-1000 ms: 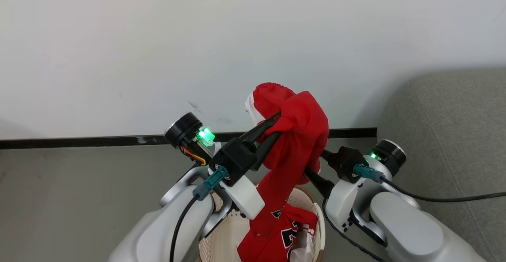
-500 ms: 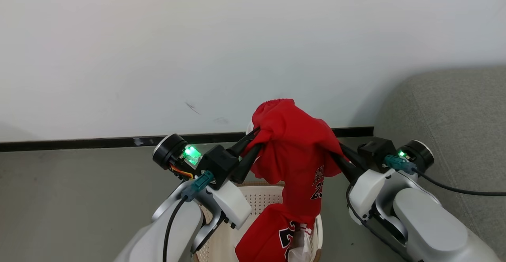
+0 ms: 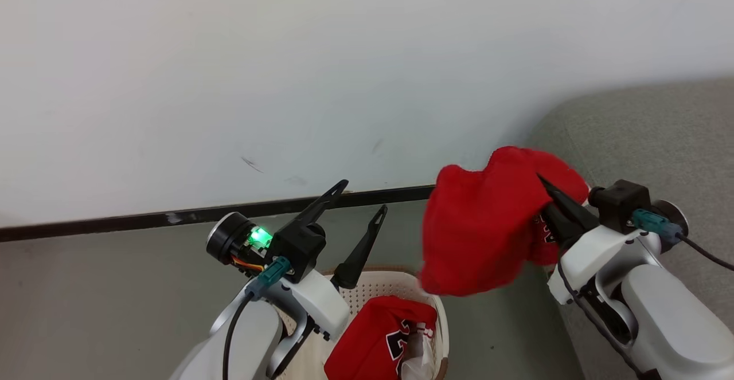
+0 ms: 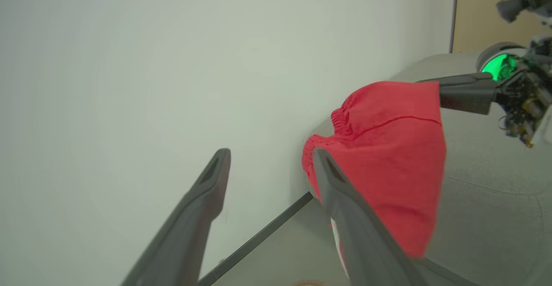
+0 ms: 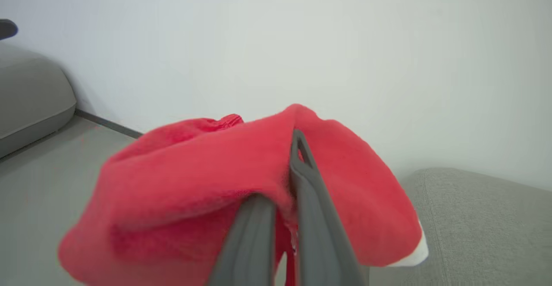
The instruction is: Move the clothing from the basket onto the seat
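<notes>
- The right gripper (image 3: pixel 545 188) has its two dark fingers pressed together on a fold of a red garment (image 3: pixel 481 236); in the right wrist view the fingers (image 5: pixel 302 182) pinch the cloth, which bunches over and around them.
- The red garment (image 5: pixel 194 169) hangs in the air from that pinch. It is clear of the basket (image 3: pixel 378 288), up and to the right of its rim, and just beside the rounded left corner of the sofa (image 3: pixel 642 133). A small white tip of trim shows at its lower edge in the right wrist view.
- No part of the held garment rests on the sofa (image 5: pixel 474 217) cushion. The garment's outline is blurred in the head view.
- The left gripper (image 3: pixel 361 196) is raised above the back rim of the basket with its fingers spread wide and nothing between them. In the left wrist view its gripper (image 4: pixel 271 154) points toward the wall (image 4: pixel 129 83), and the red garment (image 4: pixel 388 148) sits beyond its right-hand finger.
- The basket stands on the grey floor (image 3: pixel 114 288) at the bottom edge of the head view. A red jersey (image 3: pixel 373 340) with black-and-white lettering lies inside against its right wall.
- A crumple of white cloth (image 3: pixel 416 363) lies in the basket just beside the jersey, at the right rim.
- A dark baseboard (image 3: pixel 172 218) runs along the foot of the wall behind the basket.
</notes>
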### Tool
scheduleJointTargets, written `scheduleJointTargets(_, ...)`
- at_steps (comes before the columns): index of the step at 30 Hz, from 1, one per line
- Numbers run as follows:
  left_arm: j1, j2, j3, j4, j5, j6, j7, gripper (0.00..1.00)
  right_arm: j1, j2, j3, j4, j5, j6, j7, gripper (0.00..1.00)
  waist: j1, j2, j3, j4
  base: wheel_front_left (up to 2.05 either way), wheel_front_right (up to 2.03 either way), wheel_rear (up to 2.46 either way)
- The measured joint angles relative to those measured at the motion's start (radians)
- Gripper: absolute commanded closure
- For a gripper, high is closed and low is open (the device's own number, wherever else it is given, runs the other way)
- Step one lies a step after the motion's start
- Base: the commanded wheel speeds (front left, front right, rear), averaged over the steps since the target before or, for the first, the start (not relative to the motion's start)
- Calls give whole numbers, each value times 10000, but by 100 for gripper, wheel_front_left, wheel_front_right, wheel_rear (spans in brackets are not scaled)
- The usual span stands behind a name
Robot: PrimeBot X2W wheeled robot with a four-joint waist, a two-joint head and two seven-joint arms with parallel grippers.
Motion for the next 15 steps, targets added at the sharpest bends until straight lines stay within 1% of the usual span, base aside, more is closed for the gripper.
scheduleJointTargets(9, 519, -23, -23, 81, -169, 6, -222, 0, 1010, -476, -1266, -476, 29, 0, 0, 100, 0, 0, -33, -570, 0, 0, 0)
scheduleJointTargets(15, 740, -56, -234, 107, -261, -4, -349, 0, 1756, -541, -2190, -945, 58, 0, 0, 100, 0, 0, -49, -989, 0, 0, 0)
